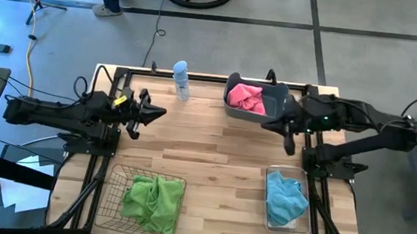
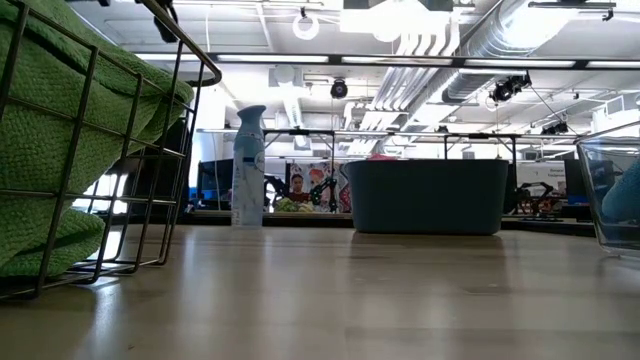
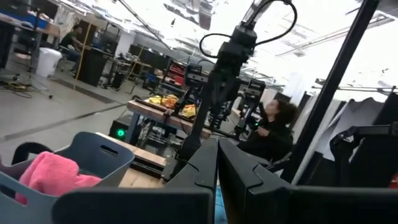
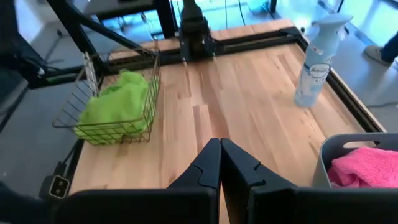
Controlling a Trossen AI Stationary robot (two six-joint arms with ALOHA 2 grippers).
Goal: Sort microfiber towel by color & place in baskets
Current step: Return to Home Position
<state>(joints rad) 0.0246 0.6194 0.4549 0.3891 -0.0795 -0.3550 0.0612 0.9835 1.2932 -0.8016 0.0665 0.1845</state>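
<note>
Green microfiber towel (image 1: 154,197) fills the metal wire-mesh basket (image 1: 114,178) at seven o'clock; sorting looks done; left claw (image 3: 217,149) and right claw (image 4: 220,147), closed empty, should retract home.

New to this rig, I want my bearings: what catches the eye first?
Three bright towels stand out in the high view: a green towel in the wire basket at lower left, a pink towel in the grey tub at top centre, a blue towel in the clear bin at lower right. A spray bottle stands near the tub; the left hand and right hand hang shut, empty.
</note>
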